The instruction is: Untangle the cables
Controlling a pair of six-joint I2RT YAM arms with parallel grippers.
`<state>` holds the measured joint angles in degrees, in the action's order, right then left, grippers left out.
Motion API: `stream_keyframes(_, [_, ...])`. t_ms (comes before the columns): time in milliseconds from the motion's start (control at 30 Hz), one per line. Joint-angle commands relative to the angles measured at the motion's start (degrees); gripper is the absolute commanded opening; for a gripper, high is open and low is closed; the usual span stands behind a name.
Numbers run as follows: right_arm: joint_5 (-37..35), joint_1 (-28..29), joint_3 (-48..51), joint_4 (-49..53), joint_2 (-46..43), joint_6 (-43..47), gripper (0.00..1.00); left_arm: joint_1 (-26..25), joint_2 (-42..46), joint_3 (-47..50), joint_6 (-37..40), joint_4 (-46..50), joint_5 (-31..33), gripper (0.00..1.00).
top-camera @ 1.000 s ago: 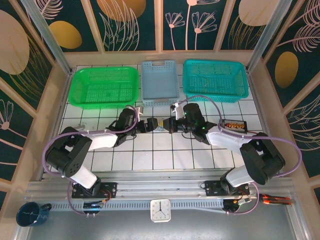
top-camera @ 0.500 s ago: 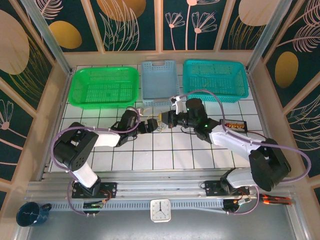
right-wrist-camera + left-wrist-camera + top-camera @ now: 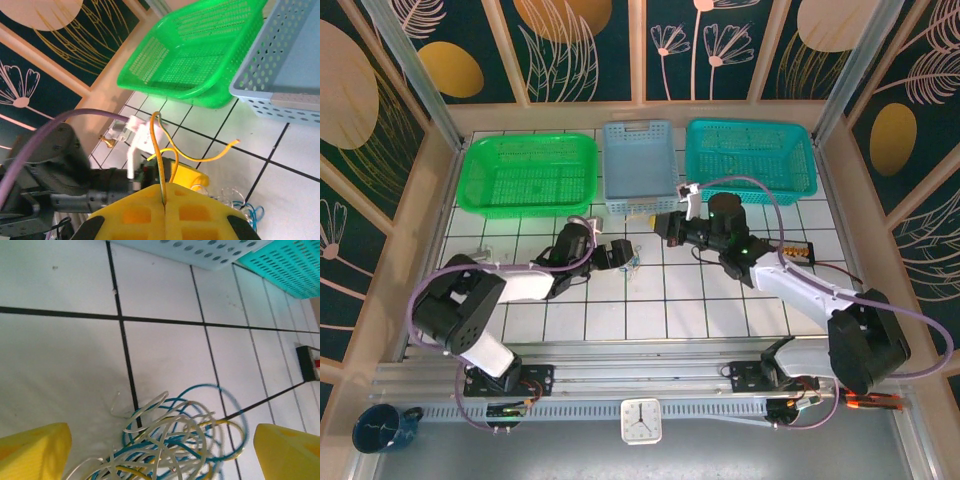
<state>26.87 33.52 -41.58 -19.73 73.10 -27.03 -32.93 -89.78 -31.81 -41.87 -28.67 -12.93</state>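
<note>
My overhead view: a table top of white square tiles with dark grout, evenly lit with soft shadows. A pale wooden border edges it. Behind rise wall panels in dark teal, printed with gold discs and pink line-drawn flowers, and two slanted metal posts stand at the far corners. Along the far side I see a green basket, a pale blue basket and a teal basket. On the near metal rail sits a small white clock, with a blue mug at far left.

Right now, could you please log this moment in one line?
left gripper open astride cable tangle | right gripper shut on tan cable
</note>
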Motion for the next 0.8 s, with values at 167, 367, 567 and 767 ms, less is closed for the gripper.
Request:
stream_keyframes(167, [-1.38,-1.84,3.72,-4.73,-2.39,-4.14,0.0,-0.06,10.5,0.18,-3.72,1.83,0.41,0.95])
stream_keyframes(367, [-0.79,-3.4,4.76,-6.15,-2.79,-5.45,0.0,-0.07,14.1,-0.51,-8.81,-3.83,-2.14,0.91])
stream_keyframes(567, [0.63,-3.46,4.89,-6.51,-2.85,-5.37,0.0,-0.09,13.34,-4.01,-11.04,-6.14,-4.66,0.88])
stream_keyframes(767, [0.28,-5.42,4.9,-6.09,-3.05,-4.93,0.0,-0.08,11.75,-5.54,-10.66,-6.14,-5.0,0.89])
